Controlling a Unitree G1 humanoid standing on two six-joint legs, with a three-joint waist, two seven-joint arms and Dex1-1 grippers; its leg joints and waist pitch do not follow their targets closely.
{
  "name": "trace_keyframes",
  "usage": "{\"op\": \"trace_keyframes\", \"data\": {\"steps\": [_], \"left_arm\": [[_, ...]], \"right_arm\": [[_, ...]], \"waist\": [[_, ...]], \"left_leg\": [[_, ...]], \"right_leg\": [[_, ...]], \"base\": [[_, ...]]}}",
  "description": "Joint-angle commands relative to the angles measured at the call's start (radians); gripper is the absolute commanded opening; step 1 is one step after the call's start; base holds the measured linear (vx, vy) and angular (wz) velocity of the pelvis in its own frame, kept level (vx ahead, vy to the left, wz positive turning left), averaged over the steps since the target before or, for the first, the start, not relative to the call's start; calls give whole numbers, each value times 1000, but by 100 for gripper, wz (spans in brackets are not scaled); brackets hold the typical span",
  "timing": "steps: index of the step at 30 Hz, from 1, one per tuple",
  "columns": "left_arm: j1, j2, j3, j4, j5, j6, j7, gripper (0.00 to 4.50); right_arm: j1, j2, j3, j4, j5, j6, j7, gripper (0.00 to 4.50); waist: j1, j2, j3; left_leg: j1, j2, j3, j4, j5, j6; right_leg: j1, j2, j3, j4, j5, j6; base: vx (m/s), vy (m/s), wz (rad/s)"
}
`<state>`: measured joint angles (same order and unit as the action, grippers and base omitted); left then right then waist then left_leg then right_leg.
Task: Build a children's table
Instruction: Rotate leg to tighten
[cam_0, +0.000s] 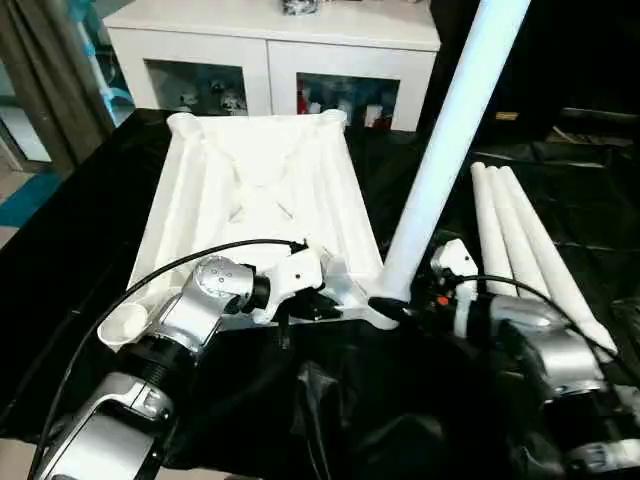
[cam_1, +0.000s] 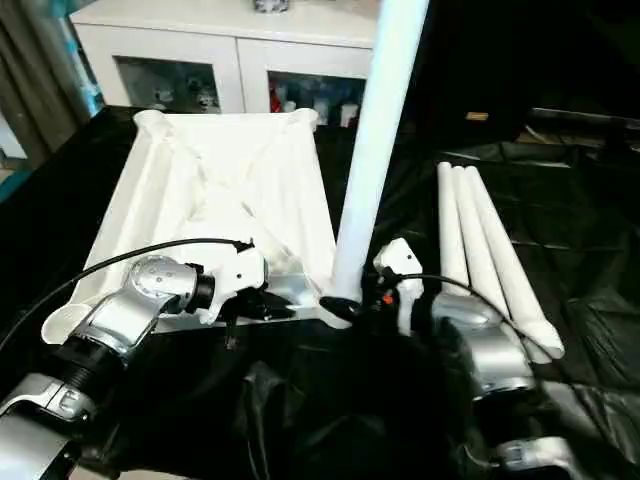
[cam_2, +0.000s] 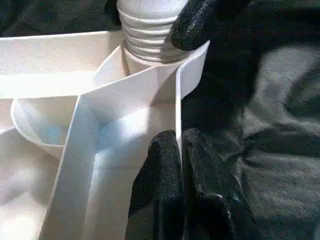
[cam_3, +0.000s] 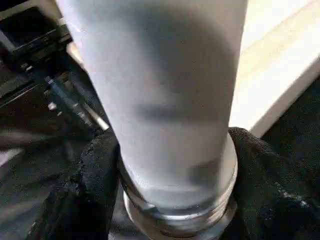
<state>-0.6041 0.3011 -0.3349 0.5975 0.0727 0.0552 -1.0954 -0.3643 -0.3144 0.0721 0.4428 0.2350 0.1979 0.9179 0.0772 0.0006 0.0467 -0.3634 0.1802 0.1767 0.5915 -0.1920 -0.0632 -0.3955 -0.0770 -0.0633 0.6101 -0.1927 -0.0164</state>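
- Upside down on the black cloth (cam_0: 350, 420), the tabletop (cam_0: 260, 190) stretches away from both grippers with its ribbed underside up; its near edge lies right at the left gripper and its near right corner socket sits just beside the right gripper.
- Rising from that corner socket, the standing leg (cam_0: 450, 140) leans up and away from the right gripper, its threaded foot down at the fingertips.
- Three spare legs (cam_0: 520, 240) lie side by side on the cloth, just beyond the right forearm and apart from either gripper.
- The right gripper (cam_3: 170, 200) has its black fingers (cam_3: 85, 195) spread to either side of the standing leg's base, hugging the tube just above the threaded collar.
- The left gripper (cam_2: 179, 165) has its fingers (cam_2: 160, 180) pressed together on the thin wall of the tabletop's rim, beside the socket holding the leg.
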Motion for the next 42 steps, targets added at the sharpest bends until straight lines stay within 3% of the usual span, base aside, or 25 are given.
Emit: {"op": "trace_keyframes", "data": {"steps": [1,4,7,9,12,14,16,17,20,26,27,31,34,38,41,42], "left_arm": [[-34,-47,11,85,37,72,145,0],[-73,-89,39,142,48,110,267,0],[-110,-139,60,185,51,152,376,0],[-124,-173,63,192,49,164,411,0],[-130,-203,57,192,48,159,411,0],[-133,-216,51,193,47,151,402,0],[-124,-211,36,184,46,121,366,0],[-122,-208,33,183,45,123,359,0],[-98,-176,13,157,43,92,288,0],[-37,-93,-16,80,15,31,95,0],[-20,-63,-28,59,5,6,33,0],[-1,-26,-44,39,-6,-27,-44,0],[8,-7,-46,20,-16,-18,-92,0],[13,6,-47,9,-20,-24,-128,0],[10,6,-47,14,-21,-28,-133,0],[9,6,-47,16,-21,-29,-134,0]], "right_arm": [[-17,66,-20,112,-56,-9,-198,278],[-42,131,-38,171,-71,-1,-334,277],[-88,213,-55,241,-94,2,-503,277],[-127,271,-76,284,-70,12,-555,277],[-157,313,-68,312,-63,-17,-545,277],[-173,330,-68,325,-59,-31,-528,347],[-182,323,-55,327,-73,-44,-507,350],[-182,318,-51,327,-81,-49,-502,376],[-163,274,-28,286,-86,-51,-414,376],[-93,142,5,141,-49,-22,-188,376],[-71,95,15,92,-37,-2,-115,376],[-39,10,36,28,-31,18,5,376],[-24,-51,41,-11,-24,32,80,376],[-13,-101,48,-46,-7,57,148,376],[-18,-105,50,-42,-9,57,153,376],[-21,-103,48,-39,-8,60,149,353]], "waist": [[0,-5,-49],[-17,-8,-40],[-28,-7,-36],[-31,-6,-38],[-35,-3,-40],[-38,-2,-40],[-40,-1,-41],[-42,0,-42],[-40,0,-43],[-32,-5,-52],[-31,-4,-54],[-23,-1,-65],[-10,-1,-69],[-1,-3,-67],[2,-7,-59],[4,-6,-58]], "left_leg": [[11,52,-15,-78,-238,35],[21,46,-23,-84,-338,-9],[27,42,-31,-85,-396,-19],[27,43,-34,-88,-406,-14],[22,47,-35,-96,-399,-6],[23,49,-36,-98,-413,-8],[20,49,-35,-100,-412,-4],[20,50,-34,-101,-411,-3],[19,50,-31,-101,-396,7],[12,54,-22,-93,-282,53],[13,55,-18,-89,-250,67],[8,55,-14,-76,-88,122],[11,57,-10,-67,-37,150],[10,59,-8,-67,-51,157],[11,60,-7,-72,-126,121],[15,60,-7,-74,-153,102]], "right_leg": [[42,-79,48,-87,-282,-215],[32,-79,44,-107,-488,-150],[24,-81,37,-124,-606,-105],[24,-83,35,-130,-618,-90],[29,-81,34,-130,-541,-105],[29,-80,35,-127,-509,-117],[32,-80,36,-123,-471,-132],[32,-81,38,-122,-451,-140],[34,-80,42,-119,-401,-160],[50,-81,47,-104,-273,-200],[47,-80,48,-98,-220,-218],[58,-74,44,-65,33,-284],[59,-71,41,-53,128,-312],[59,-75,40,-56,86,-315],[55,-76,42,-69,-49,-289],[53,-77,43,-74,-99,-277]], "base": [[0,0,0],[-38,1,-2],[0,0,0],[0,0,0],[0,0,0],[0,0,0],[0,0,0],[0,0,0],[0,0,0],[11,-4,0],[72,-27,4],[70,-18,0],[20,1,0],[0,0,0],[0,0,0],[0,0,0]]}}
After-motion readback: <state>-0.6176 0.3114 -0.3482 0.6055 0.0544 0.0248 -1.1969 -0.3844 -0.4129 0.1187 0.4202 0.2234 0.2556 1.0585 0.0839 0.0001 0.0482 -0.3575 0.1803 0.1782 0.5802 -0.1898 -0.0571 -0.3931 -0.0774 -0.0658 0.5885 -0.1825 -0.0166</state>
